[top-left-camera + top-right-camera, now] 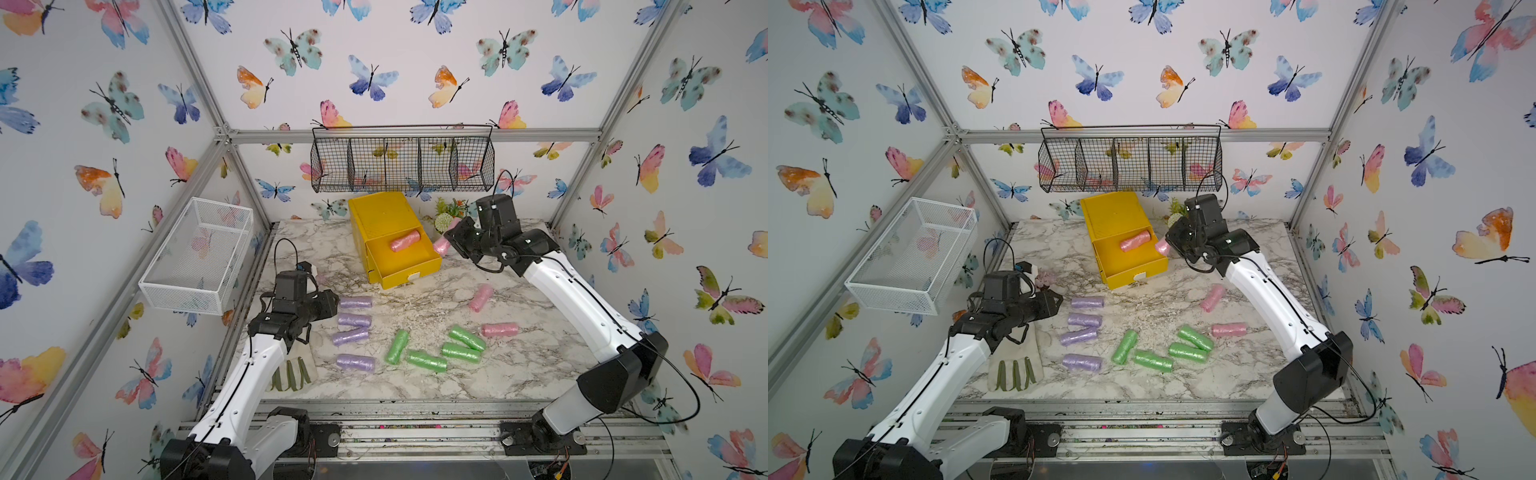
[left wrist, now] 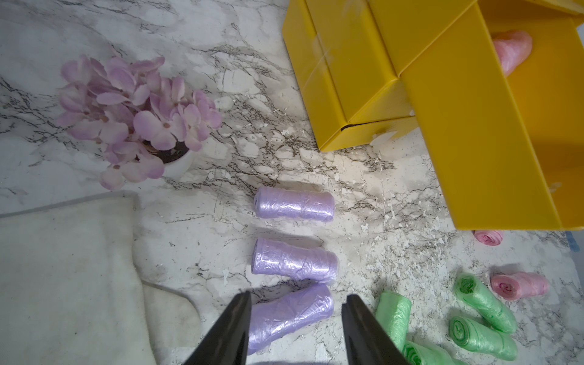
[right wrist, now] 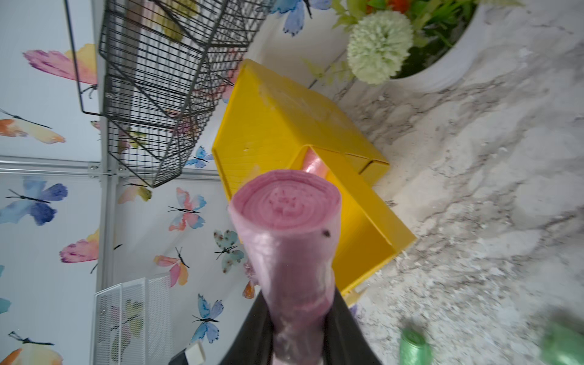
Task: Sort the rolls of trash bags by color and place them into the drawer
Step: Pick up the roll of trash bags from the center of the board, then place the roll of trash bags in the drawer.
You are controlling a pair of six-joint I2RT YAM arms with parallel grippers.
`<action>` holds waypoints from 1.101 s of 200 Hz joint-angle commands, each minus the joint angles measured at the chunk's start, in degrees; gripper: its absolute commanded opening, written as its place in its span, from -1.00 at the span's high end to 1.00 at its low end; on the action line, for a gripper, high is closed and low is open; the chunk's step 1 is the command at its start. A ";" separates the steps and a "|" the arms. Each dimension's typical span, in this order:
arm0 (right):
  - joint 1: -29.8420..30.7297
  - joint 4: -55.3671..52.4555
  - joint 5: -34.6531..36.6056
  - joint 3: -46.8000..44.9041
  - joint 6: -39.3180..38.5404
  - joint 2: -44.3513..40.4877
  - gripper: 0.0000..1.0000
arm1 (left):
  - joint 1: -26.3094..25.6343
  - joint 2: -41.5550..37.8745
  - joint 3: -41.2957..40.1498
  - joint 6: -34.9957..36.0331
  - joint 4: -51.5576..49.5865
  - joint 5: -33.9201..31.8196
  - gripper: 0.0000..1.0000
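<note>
While left fingers stand apart near a purple roll, right fingers clamp a pink roll endwise.

1. Drawer chest: rear centre of bench, under wall-hung wire basket; top drawer pulled forward, one roll inside.
2. Gripped roll: in right end effector, just right of the open drawer.
3. Column of four rolls: left, before chest.
4. Cluster of four rolls: front centre.
5. Two loose rolls: right of cluster.
6. Glove: front-left corner.
</note>
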 commanded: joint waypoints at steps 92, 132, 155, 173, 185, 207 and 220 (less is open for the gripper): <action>10.22 -5.56 14.18 19.72 10.56 17.33 0.46 | 0.37 -0.29 -0.56 -0.13 0.51 0.68 -0.03; 10.34 -5.58 15.31 17.93 11.50 19.06 0.43 | 0.42 -0.42 -0.47 -0.04 0.43 0.86 -0.04; 10.34 -5.58 16.29 17.60 11.50 19.73 0.42 | 0.44 -0.64 -0.48 -0.04 0.42 0.77 -0.04; 10.34 -5.75 16.39 17.76 11.45 20.56 0.42 | 0.39 -0.64 -0.47 0.05 0.34 0.73 -0.03; 10.34 -5.60 16.31 17.40 11.50 21.03 0.42 | 0.44 -0.73 -0.47 0.05 0.34 0.60 -0.03; 10.34 -5.15 15.69 16.79 11.80 22.15 0.42 | 0.45 -0.89 -0.47 0.07 0.25 0.51 -0.04; 10.36 -5.31 15.17 17.04 11.99 23.05 0.42 | 0.46 -0.99 -0.47 0.05 0.25 0.37 -0.04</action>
